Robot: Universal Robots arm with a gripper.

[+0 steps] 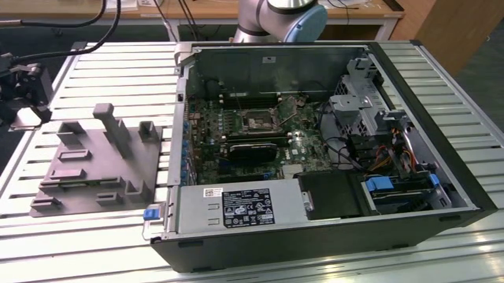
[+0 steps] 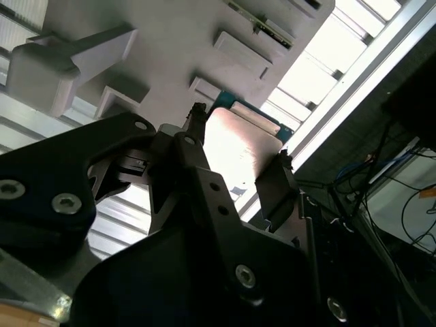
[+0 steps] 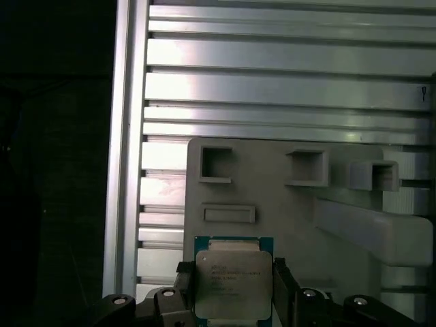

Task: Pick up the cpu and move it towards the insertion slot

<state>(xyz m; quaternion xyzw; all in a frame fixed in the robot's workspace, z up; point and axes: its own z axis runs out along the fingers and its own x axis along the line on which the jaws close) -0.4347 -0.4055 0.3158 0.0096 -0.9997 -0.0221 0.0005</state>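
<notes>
exterior view: insertion slot [image 1: 258, 122] lies well apart from the grey fixture plate [image 1: 94, 168], inside the computer case [image 1: 409, 177] | second wrist view: gripper [image 2: 240, 136] clamped on the cpu [image 2: 235, 153], at the plate's edge | first wrist view: hold is on two thin edges only; an uneven pinch could probably tilt or drop the cpu

cpu [image 3: 233, 283] lower edge cut off, arm [image 1: 280, 16] cropped

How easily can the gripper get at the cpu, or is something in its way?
Probably yes. In the first wrist view the gripper has the cpu between its fingers, one against each opposite edge, nothing in between. The raised blocks of the grey fixture stand clear of it.
</notes>
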